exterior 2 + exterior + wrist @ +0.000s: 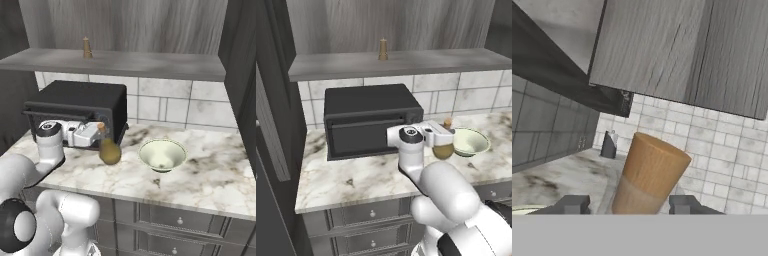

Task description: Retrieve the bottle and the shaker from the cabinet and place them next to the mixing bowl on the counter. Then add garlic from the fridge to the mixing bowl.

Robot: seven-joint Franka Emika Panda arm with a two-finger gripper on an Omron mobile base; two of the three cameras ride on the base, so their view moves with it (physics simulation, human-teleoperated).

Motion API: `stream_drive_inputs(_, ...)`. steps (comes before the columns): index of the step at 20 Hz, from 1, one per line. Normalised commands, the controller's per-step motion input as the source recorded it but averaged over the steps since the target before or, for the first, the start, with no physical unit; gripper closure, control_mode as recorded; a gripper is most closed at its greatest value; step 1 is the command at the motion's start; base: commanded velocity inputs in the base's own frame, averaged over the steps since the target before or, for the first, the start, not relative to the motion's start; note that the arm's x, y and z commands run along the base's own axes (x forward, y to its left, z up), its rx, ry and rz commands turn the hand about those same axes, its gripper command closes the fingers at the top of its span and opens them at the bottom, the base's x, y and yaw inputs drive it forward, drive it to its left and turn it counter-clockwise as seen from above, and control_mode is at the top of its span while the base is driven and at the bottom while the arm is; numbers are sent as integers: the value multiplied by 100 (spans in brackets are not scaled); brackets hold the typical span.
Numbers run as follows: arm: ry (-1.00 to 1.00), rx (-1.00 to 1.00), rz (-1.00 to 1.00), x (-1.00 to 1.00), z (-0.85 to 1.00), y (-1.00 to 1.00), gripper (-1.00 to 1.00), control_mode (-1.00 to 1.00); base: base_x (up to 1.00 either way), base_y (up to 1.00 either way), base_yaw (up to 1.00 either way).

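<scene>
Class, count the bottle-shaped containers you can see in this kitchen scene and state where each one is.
2: a tan round-bellied bottle held in the gripper beside the pale green bowl; a small tan shaker on the shelf. Others may be hidden.

A boxy black toaster oven (pixel 370 120) sits at the back left of the white marble counter (pixel 356 181), against the tiled wall (pixel 200 105).

The marbled bench (pixel 215 165) carries a dark toaster oven (pixel 82 107) at its back left and a pale mixing bowl (pixel 162 154) toward its middle, while the grey shelf (pixel 150 62) above holds a small shaker (pixel 87 48) a little left of its middle.
</scene>
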Motion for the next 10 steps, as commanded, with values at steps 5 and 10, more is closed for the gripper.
stream_drive_inputs(5, 1, 0, 0, 56, -41, -10, 100, -100, 0, 0, 0)
stream_drive_inputs(10, 0, 1, 0, 47, -30, -21, 100, -100, 0, 0, 0)
